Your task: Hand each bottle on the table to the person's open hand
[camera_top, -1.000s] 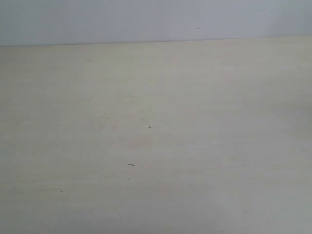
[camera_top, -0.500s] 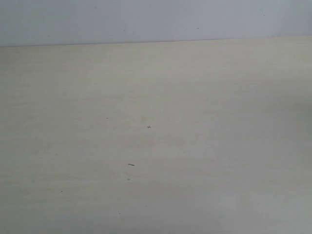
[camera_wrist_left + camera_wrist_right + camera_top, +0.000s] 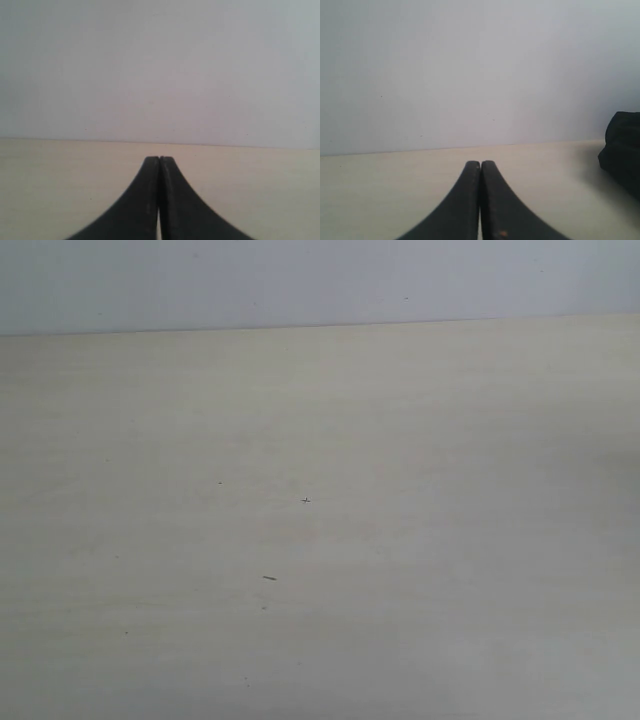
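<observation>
The pale beige table (image 3: 400, 540) fills the exterior view, and no bottle, hand or arm shows on it. The bottles are out of view in every frame. In the left wrist view my left gripper (image 3: 159, 159) has its black fingers pressed together over the tabletop (image 3: 60, 180), with nothing between them. My right gripper (image 3: 480, 163) is likewise shut on nothing above the table (image 3: 380, 190).
A grey-white wall (image 3: 300, 280) rises behind the table's far edge. A few tiny dark specks (image 3: 268, 578) mark the tabletop. In the right wrist view a black rounded object (image 3: 622, 150) sits at the frame's edge, on or near the table.
</observation>
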